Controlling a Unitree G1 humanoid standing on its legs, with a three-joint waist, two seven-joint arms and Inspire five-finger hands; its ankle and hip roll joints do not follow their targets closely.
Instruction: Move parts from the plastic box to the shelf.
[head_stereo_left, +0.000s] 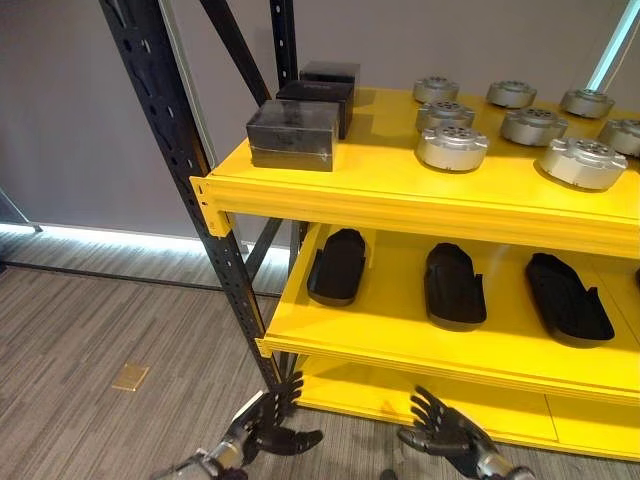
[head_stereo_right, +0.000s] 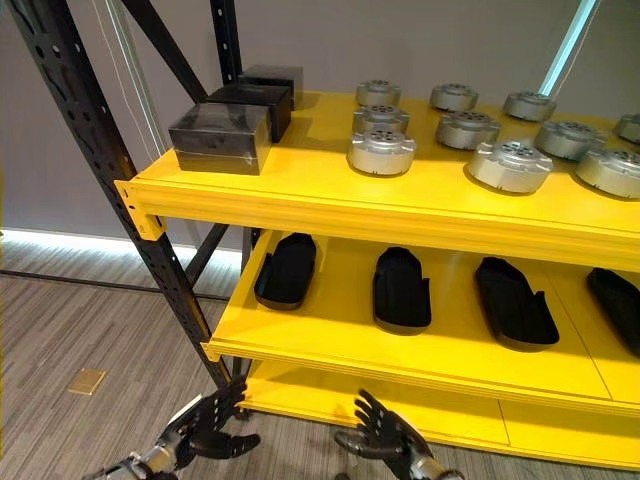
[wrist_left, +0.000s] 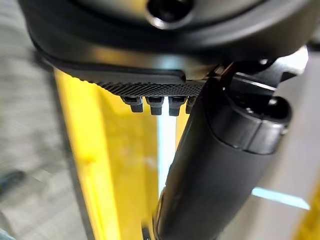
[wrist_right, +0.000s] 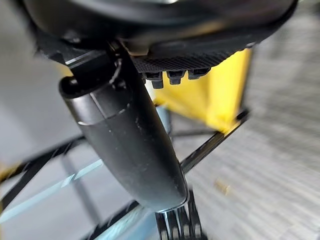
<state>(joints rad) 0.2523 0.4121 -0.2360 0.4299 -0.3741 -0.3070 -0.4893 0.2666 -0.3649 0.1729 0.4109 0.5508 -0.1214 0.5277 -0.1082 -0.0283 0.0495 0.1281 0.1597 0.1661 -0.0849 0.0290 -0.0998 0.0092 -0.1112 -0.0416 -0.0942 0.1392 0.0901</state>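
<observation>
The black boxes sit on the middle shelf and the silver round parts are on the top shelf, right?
Not quite. The black boxes sit on the top shelf too, at its left end, beside the silver round parts. The left eye view shows this. The middle shelf holds flat black parts.

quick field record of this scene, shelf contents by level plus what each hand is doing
top shelf: black boxes at its left end, round silver parts to their right
middle shelf: black elongated parts lying in a row
left hand: low in front of the shelf, fingers spread, holding nothing
right hand: low in front of the shelf, fingers spread, holding nothing
floor: grey striped, small tan plate set in it
plastic box: cannot tell where it is
</observation>
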